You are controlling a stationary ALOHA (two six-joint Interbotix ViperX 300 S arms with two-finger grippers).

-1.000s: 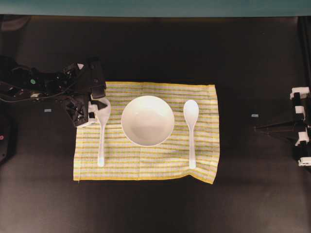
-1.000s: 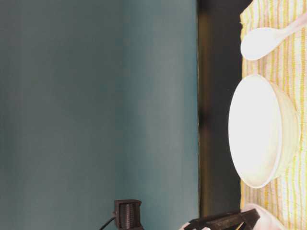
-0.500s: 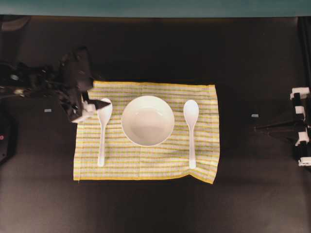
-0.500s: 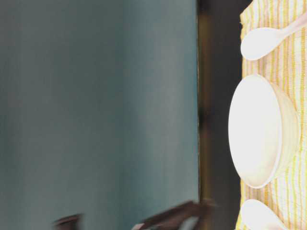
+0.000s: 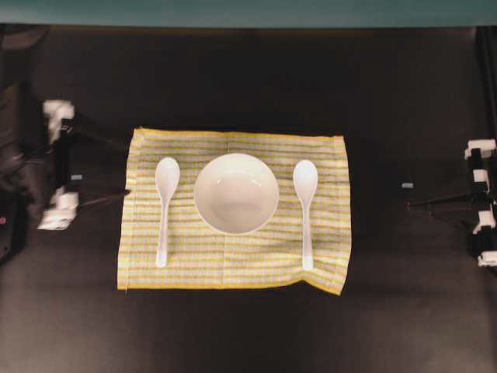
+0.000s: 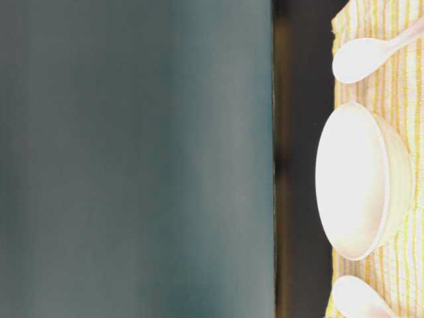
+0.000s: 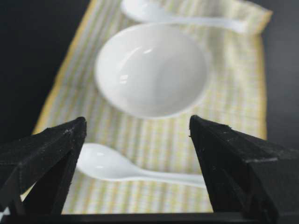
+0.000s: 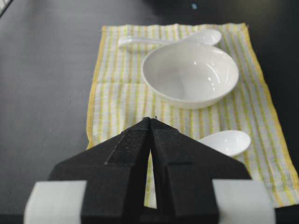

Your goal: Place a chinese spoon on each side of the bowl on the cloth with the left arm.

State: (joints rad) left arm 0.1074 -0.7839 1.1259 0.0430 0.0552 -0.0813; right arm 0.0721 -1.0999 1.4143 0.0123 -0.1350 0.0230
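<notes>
A: What takes up the most room here?

B: The dark table, with the cloth spread flat near its middle. The cloth has thin yellow and white stripes and a yellow hem, and its near right corner is slightly rumpled.

A: And on the cloth?

B: The bowl, white and glossy, upright, sitting about in the centre of the cloth. It looks empty in both wrist views.

A: The spoons?

B: Two white ones. The left spoon lies just beside the bowl on its left, scoop toward the far edge of the cloth, handle toward the near edge. The right spoon lies the same way on the other side. Neither touches the bowl, and both lie wholly on the cloth.

A: Where is the left arm?

B: At the left edge of the table, off the cloth and well apart from the left spoon. The left gripper points toward the cloth, its fingers spread wide and nothing between them. In the left wrist view the left spoon lies on the cloth between and beyond the two black fingertips.

A: And the other side?

B: The right gripper rests at the right edge of the table, well away from the cloth. Its two fingers are pressed together, empty, tips meeting in the right wrist view.
</notes>
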